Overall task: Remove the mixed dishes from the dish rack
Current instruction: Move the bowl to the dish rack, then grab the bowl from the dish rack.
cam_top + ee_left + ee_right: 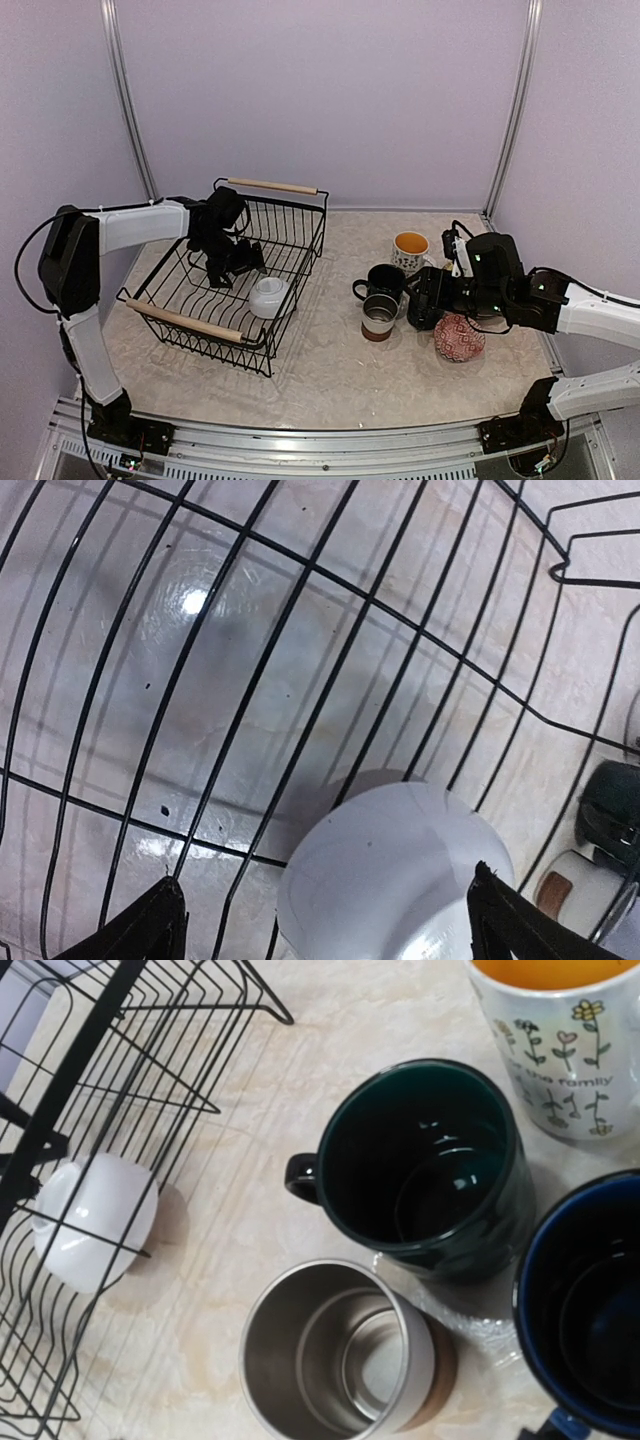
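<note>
White glazed small bowl (395,880) lay upside down on the floor of the black wire dish rack (305,235), toward the rack's right wall, on the table's left half. Left pincer (330,925) hung released above it, fingers set wide to either side, no contact seen.

Risks: the smooth domed base might squirt out under a squeeze; a fingertip might snag a wire and drag the rack.

Right pincer (425,298), released and empty, hovered close over the dark green mug (430,1160) and steel cup (340,1360) just right of the table's middle. A small drop could topple them.
</note>
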